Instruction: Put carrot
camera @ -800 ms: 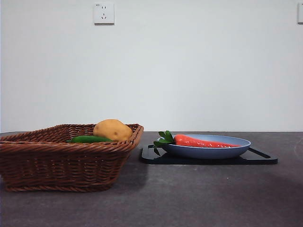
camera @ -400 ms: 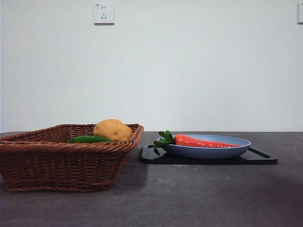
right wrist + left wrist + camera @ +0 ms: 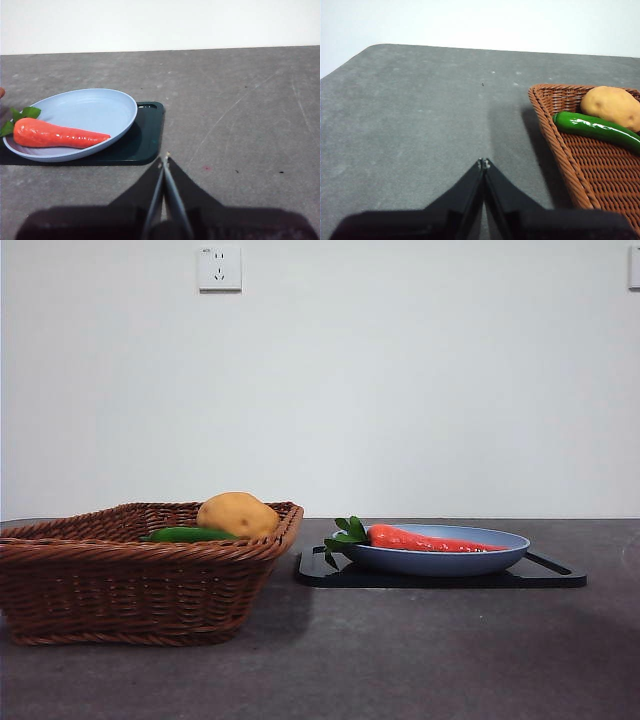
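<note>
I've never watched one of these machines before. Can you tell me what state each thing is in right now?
carrot: lying in the blue plate, untouched.
blue plate: on the black tray.
potato: in the wicker basket.
green chili pepper: in the basket, beside the potato.
left gripper: shut, empty, above bare table.
right gripper: shut, empty, near the tray.

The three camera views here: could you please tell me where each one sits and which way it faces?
Front view: low, at about table height, looking level across at the basket, the blue plate and the wall; no arm shows.
Left wrist view: on the left arm, looking over the left gripper, jaws shut, at bare table and the basket's corner.
Right wrist view: on the right arm, over the right gripper, jaws shut, toward the carrot on the plate.
Shared: front and left wrist views both show the potato and green chili pepper.
</note>
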